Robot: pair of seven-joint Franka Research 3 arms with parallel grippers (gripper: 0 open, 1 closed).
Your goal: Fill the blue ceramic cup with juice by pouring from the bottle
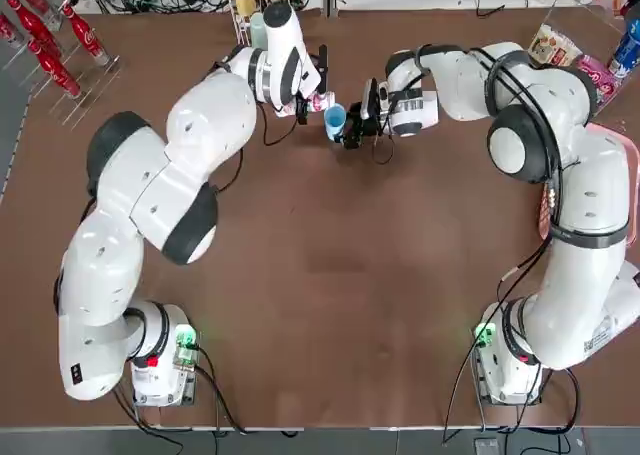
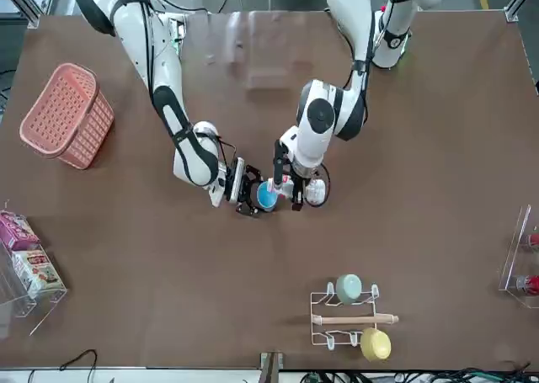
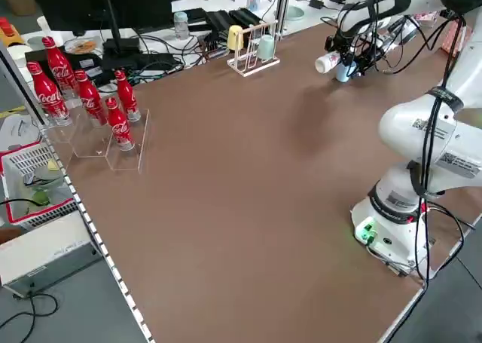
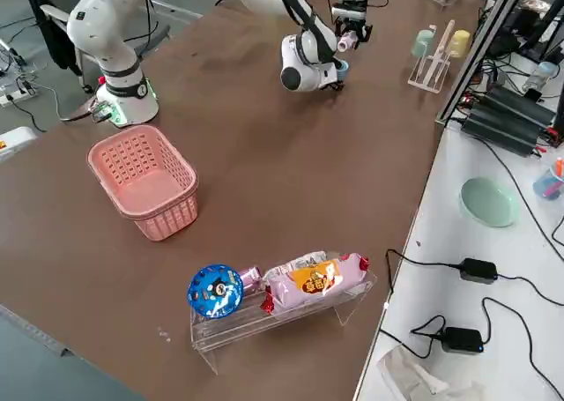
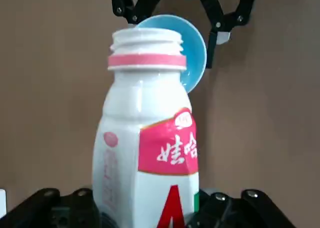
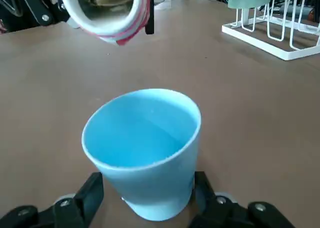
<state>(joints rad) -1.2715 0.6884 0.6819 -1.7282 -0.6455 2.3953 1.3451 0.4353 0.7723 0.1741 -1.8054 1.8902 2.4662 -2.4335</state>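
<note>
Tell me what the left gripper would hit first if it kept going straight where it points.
Likely the blue cup, just past the mouth of the bottle that the left gripper holds; the right gripper grips that cup. Depth is unclear, so it might slip by the rim.

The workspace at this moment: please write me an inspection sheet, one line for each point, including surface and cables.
Surface: brown table; spills, nothing seen
Bottle: white bottle with red-pink label, uncapped, mouth toward the cup
Cup: blue cup, opening upward, no juice seen inside
Left tool: left gripper closed on the bottle, beyond table centre
Right tool: right gripper closed on the cup, beside it
Clutter: pink basket, wire rack, red cola bottles, snack packs
Cables: black cables along the right arm
Surroundings: black monitor, white side table
</note>
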